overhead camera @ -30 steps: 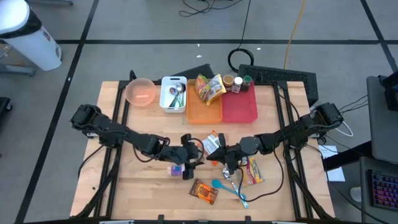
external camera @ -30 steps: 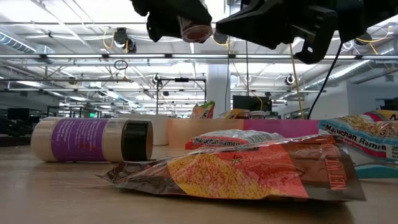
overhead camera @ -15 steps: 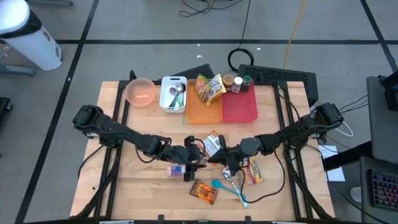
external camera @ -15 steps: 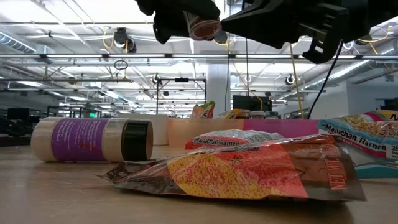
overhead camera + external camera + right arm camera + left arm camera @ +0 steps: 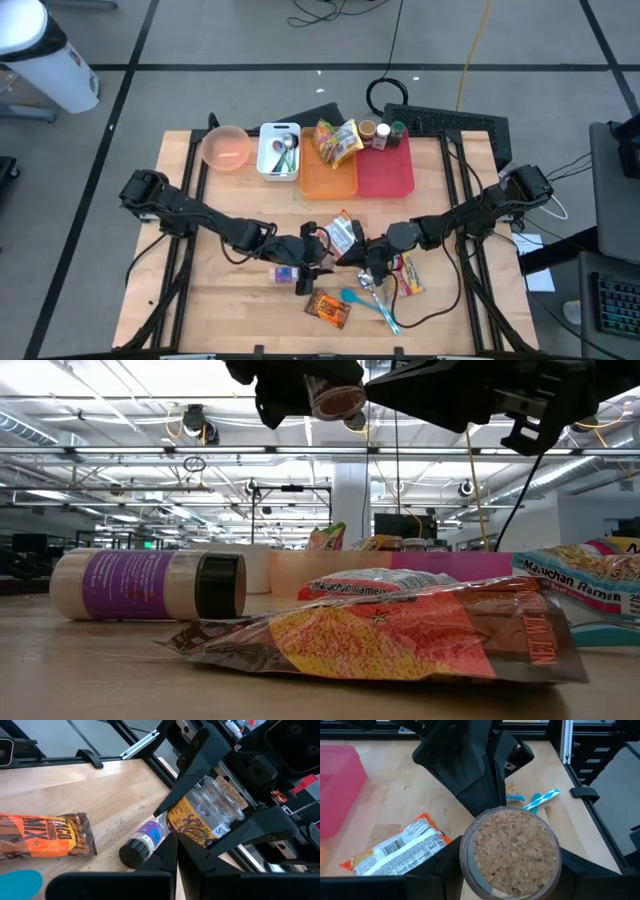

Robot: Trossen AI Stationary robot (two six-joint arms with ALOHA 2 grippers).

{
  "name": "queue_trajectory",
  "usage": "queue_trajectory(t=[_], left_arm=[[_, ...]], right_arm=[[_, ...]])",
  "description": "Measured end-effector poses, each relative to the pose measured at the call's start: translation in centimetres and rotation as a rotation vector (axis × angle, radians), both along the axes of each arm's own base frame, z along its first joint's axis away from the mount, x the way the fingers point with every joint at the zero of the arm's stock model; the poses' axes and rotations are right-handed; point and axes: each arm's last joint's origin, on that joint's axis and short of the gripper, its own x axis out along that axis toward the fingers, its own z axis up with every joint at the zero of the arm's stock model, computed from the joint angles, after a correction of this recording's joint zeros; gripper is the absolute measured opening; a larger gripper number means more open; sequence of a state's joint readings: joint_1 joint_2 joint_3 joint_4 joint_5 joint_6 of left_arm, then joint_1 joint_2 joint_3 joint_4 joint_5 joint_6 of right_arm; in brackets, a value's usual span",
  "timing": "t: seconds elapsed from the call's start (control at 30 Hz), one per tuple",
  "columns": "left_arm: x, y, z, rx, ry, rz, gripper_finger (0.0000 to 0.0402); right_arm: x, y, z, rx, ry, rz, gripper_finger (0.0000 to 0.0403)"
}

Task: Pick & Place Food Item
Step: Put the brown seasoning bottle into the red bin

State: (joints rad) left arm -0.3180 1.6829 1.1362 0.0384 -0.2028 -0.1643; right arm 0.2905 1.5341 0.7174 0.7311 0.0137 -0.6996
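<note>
Above mid-table, your left gripper [image 5: 312,246] clamps a spice jar [image 5: 510,851], facing your right gripper [image 5: 360,250], whose fingers are pressed together.

Colours on the pale wood table [image 5: 230,300]

Pink bowl [image 5: 226,147], white bin [image 5: 279,152], orange tray [image 5: 328,175], red tray [image 5: 385,168]; purple-labelled bottle [image 5: 150,585] with black cap; orange-brown snack bag [image 5: 328,307]; blue spoon [image 5: 368,304]; clear jar [image 5: 510,851] with tan cork lid.

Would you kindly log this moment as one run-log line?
left gripper: holding spice jar aloft | right gripper: shut, facing jar | purple bottle: lying on table
</note>
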Motion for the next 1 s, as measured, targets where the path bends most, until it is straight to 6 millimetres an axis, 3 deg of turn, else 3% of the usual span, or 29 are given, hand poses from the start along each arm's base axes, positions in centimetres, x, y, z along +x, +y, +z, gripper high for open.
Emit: queue_trajectory(t=[0.6,0.7,0.8,0.9,1.0], left_arm=[[0.2,0.2,0.3,0.062,-0.041,-0.041,0.0198],[1.2,0.3,2.5,0.024,-0.248,-0.014,0.0196],[1.3,0.8,3.5,0.008,-0.322,-0.014,0.0196],[1.4,1.0,2.4,-0.001,-0.259,-0.064,0.0196],[1.5,1.5,2.6,-0.006,-0.257,-0.052,0.0196]], right_arm=[[0.0,0.0,0.0,0.003,0.002,-0.003,0.0000],[0.3,-0.1,0.5,0.010,-0.033,-0.025,0.0000],[0.4,-0.3,0.8,0.019,-0.056,-0.048,0.0000],[0.3,-0.3,0.4,0.023,-0.029,-0.027,0.0000],[0.4,-0.4,0.4,0.034,-0.022,-0.040,0.0000]])
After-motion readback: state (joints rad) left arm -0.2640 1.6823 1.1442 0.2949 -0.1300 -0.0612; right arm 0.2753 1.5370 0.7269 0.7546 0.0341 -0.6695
